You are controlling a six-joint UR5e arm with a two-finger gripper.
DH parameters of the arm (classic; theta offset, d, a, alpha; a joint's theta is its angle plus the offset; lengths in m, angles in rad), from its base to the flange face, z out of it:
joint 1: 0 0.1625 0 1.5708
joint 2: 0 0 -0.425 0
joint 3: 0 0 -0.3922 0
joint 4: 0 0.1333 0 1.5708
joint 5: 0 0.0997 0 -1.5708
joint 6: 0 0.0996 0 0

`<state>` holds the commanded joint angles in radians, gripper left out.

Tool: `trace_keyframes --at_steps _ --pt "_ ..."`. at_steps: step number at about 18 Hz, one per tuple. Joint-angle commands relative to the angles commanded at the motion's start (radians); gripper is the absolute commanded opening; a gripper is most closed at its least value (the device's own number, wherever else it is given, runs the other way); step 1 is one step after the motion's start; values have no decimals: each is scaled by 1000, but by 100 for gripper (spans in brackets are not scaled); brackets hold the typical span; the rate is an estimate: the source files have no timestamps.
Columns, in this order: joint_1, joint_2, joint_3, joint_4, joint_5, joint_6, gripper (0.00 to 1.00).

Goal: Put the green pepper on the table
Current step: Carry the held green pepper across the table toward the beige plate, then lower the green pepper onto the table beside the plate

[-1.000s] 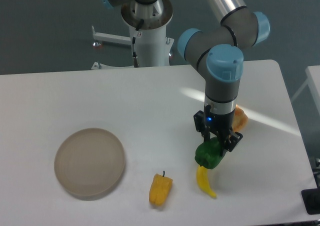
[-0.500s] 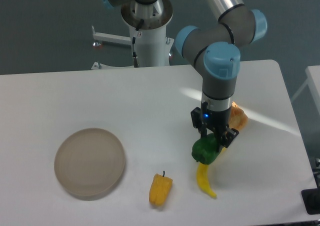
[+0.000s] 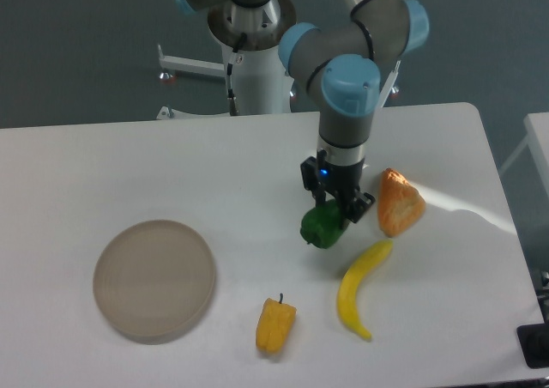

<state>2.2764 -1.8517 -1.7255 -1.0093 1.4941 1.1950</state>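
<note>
Pepper (image 3: 323, 227), green and glossy, hangs clamped in the claw (image 3: 335, 209) above the white table (image 3: 129, 165); the fingers close on its upper right side, and most of the fruit juts out down and to the left; it rides clear of the tabletop, though how far above it I cannot tell, since no clear shadow gap shows.

Around it lie a banana (image 3: 358, 287) below and to the right, an orange wedge (image 3: 400, 202) just right of the claw, a yellow pepper (image 3: 275, 324) nearer the front edge, and a plate (image 3: 153, 277) well off to the left; the patch directly under the load looks bare.

To finish the step well, I judge the arm should come straight down over that bare patch until the pepper bears on the surface, then part the fingers slowly; a lumpy fruit held off-centre will likely tip or roll on release, so a low drop and a vertical retreat matter, with no sideways drift toward the wedge or the banana.

Against a second ago, the arm has swung up and left; the pepper then hung over the banana's upper end and hid it; now the banana shows whole, the wedge is uncovered, and the load sits nearer the table's middle.
</note>
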Motion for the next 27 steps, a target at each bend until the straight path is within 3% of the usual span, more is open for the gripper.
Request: trace_keyframes --at_steps 4,9,14,19,27 --pt "-18 26 -55 11 -11 -64 32" --pt "-130 -27 -59 161 -21 -253 32" --pt "-164 -55 -48 167 -26 -315 32" --pt "-157 -80 -20 166 -26 -296 32" --pt "-156 -96 -34 167 -25 -267 32"
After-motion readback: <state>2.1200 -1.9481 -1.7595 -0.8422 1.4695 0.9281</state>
